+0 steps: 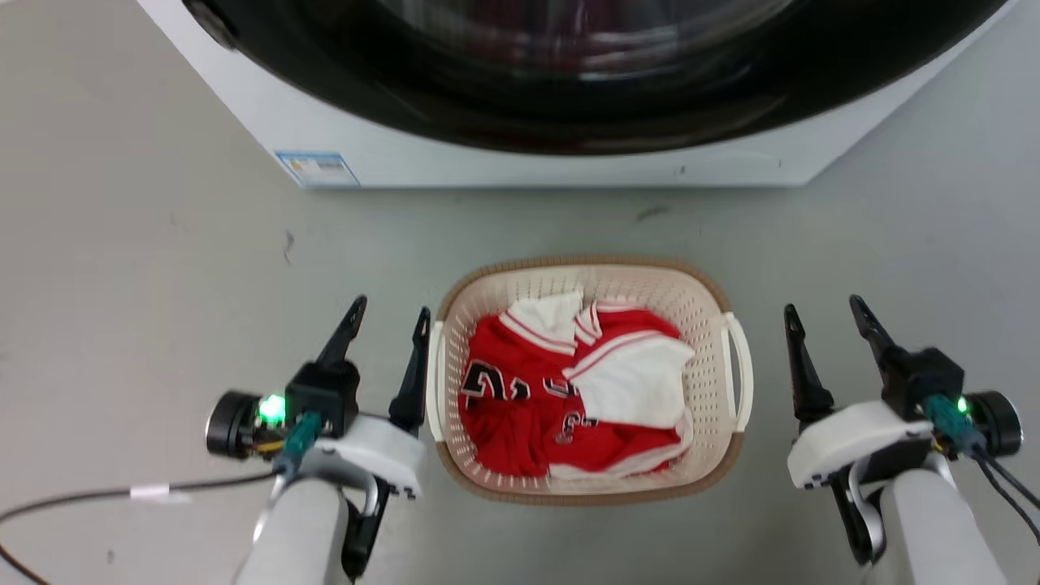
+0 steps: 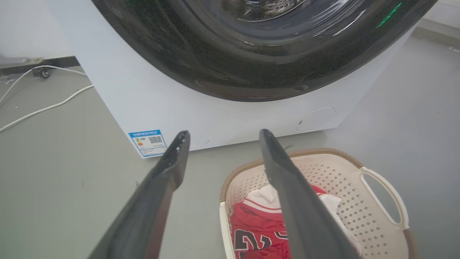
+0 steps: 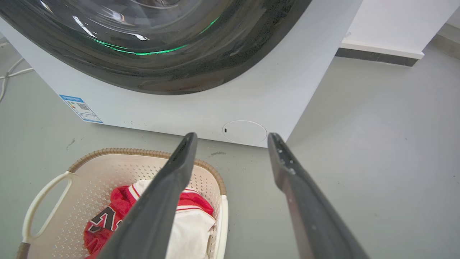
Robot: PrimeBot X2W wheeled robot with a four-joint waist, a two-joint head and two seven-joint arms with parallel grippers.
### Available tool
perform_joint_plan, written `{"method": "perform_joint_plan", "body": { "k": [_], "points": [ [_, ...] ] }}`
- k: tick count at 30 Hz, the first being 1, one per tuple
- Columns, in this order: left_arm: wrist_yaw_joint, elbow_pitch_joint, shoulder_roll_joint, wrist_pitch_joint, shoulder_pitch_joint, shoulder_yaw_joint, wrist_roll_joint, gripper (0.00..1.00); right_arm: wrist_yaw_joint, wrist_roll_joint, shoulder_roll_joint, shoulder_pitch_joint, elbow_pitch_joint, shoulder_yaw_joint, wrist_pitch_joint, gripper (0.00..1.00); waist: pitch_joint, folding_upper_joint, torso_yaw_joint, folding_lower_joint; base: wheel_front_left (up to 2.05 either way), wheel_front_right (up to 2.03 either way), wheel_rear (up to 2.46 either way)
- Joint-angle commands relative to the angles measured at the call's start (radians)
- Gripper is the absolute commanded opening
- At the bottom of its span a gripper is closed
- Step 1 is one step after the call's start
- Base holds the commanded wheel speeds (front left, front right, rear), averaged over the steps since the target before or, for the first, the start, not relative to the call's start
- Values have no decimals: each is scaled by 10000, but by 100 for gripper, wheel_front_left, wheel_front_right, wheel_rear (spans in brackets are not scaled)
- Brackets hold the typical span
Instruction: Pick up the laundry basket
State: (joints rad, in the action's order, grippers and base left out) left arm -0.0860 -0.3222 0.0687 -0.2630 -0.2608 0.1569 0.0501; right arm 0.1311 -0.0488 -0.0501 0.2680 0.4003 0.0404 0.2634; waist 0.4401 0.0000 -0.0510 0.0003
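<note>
The laundry basket (image 1: 705,302) stands on the grey floor in front of the washing machine: cream perforated plastic, brown woven rim, white loop handles on its left and right sides. Red and white clothes (image 1: 569,390) lie inside. My left gripper (image 1: 388,313) is open, its inner finger close beside the basket's left handle (image 1: 435,382). Open as well, my right gripper (image 1: 825,313) stands a short way off the right handle (image 1: 741,370). The left wrist view has the basket (image 2: 345,180) at lower right, the right wrist view has the basket (image 3: 90,169) at lower left.
The white washing machine (image 1: 487,158) with its dark round door stands just beyond the basket. A dark cable (image 1: 122,491) trails over the floor at lower left. White cables (image 2: 39,106) lie on the floor left of the machine. A white wall base (image 3: 381,54) shows at far right.
</note>
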Motion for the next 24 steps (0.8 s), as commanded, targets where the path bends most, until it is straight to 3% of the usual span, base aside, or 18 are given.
{"method": "perform_joint_plan", "body": {
  "k": [1, 10, 13, 19, 24],
  "points": [
    [-67, -229, 92, -26, -383, 7, -3, 100, -7, -30, -4, 396, 249, -23, -11, 100, 984, 0, -89, -3, 0, 0, 0],
    [-348, -3112, 244, -26, -2687, 513, -34, 100, -7, -753, -4, 2317, 2381, 233, -299, 100, 2408, 0, 220, -3, 0, 0, 0],
    [-403, -4350, 161, -28, -3408, 477, 417, 100, -7, -924, -9, 2903, 3110, 358, -515, 100, 2723, 0, 317, -3, 0, 0, 0],
    [-437, -6432, 91, -24, -4652, 1296, 893, 100, -7, -569, -6, 3912, 4770, 468, -1263, 100, 3150, 0, 432, -3, 0, 0, 0],
    [-435, -7378, 25, 115, -5375, 2373, 1836, 100, -7, -803, -6, 4553, 5790, 636, -1697, 100, 3375, 0, 497, -3, 0, 0, 0]
  ]
}}
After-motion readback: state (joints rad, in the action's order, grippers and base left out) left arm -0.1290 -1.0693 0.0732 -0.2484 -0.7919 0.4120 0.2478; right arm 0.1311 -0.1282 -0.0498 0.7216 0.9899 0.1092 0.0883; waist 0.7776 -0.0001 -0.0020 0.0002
